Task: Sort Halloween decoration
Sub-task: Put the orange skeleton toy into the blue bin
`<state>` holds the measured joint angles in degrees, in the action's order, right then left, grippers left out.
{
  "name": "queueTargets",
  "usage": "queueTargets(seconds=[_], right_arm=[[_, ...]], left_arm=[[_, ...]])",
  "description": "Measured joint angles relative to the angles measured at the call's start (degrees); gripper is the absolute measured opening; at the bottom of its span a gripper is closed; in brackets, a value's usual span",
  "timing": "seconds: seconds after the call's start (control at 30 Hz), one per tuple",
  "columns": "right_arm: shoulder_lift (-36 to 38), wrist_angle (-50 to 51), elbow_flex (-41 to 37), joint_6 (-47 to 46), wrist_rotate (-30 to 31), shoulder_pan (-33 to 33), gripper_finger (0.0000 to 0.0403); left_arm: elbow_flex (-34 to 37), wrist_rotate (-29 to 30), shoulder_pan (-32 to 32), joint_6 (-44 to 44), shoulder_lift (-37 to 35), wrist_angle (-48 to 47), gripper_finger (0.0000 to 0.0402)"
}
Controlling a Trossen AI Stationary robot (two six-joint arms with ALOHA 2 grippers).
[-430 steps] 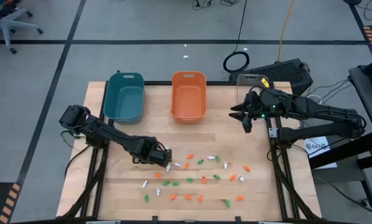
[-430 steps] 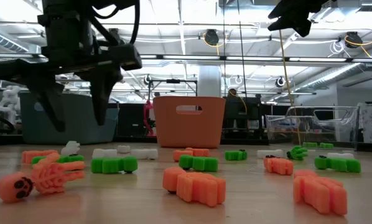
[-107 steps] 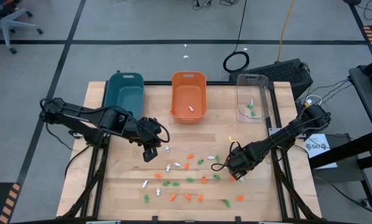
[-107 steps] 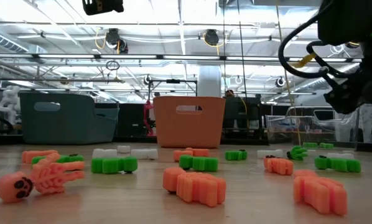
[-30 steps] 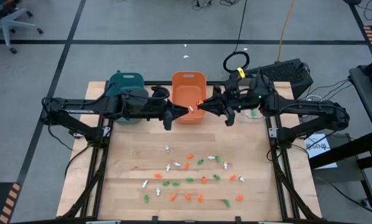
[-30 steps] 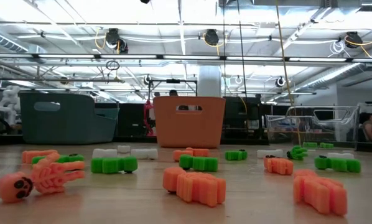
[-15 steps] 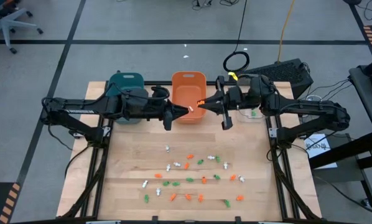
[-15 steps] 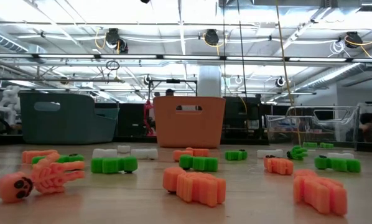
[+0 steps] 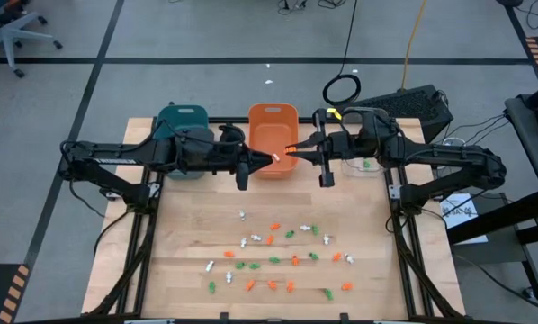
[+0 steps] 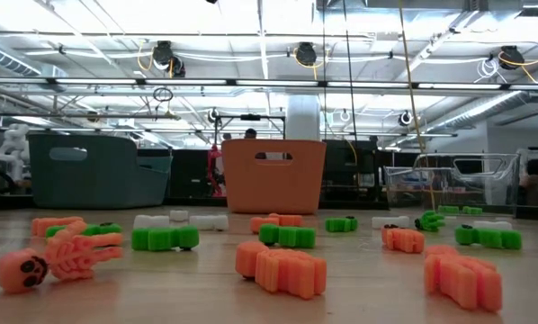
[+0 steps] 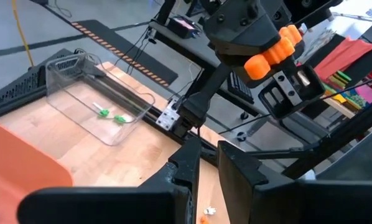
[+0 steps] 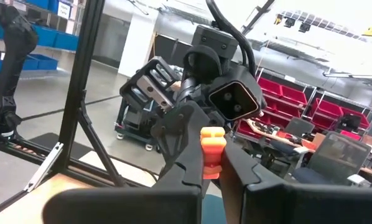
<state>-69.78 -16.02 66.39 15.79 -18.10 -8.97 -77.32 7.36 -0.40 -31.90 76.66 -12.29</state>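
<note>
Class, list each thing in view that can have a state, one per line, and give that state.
Right gripper: jaws shut on an orange trinket, over the orange bin.
Left gripper: over the orange bin, holding nothing.
Orange bin: upright.
Teal bin: upright.
Clear bin: two green trinkets inside.
Loose trinkets: scattered on the table.

1. Table (image 9: 188, 270): pale wooden planks, matt, visible grain;
2. Orange bin (image 9: 273, 137) and teal bin (image 9: 181, 121): smooth opaque plastic;
3. Clear bin (image 11: 93, 102): glossy transparent plastic;
4. Trinkets (image 10: 282, 267): moulded plastic, slight sheen.
</note>
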Motion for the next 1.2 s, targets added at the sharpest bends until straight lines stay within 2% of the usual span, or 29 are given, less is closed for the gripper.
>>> queueTargets(seconds=[0.17,0.37,0.53,0.77,0.93,1.2], right_arm=[[0.00,0.01,0.00,-2.26,-0.01,0.00,0.0007],[0.00,0.46,0.00,-14.60,1.31,0.03,0.0008],[-0.35,1.74,0.00,-23.27,5.64,0.00,0.0008],[-1.31,1.63,0.00,-24.11,6.26,0.07,0.0008],[-1.44,1.62,0.00,-24.35,6.29,0.07,0.0008],[-1.75,1.56,0.00,-24.27,6.29,0.07,0.0009]], left_arm=[[0.00,0.43,0.00,1.20,0.00,0.00,0.0056],[0.00,2.73,0.01,1.52,0.00,0.86,0.0060],[0.00,4.99,0.15,6.26,0.00,1.65,0.0092],[0.00,5.36,1.01,11.77,0.24,4.19,0.0148],[-0.04,0.90,1.07,15.89,1.69,9.39,0.0155],[-0.04,0.70,1.77,16.03,2.94,8.75,0.0155]])
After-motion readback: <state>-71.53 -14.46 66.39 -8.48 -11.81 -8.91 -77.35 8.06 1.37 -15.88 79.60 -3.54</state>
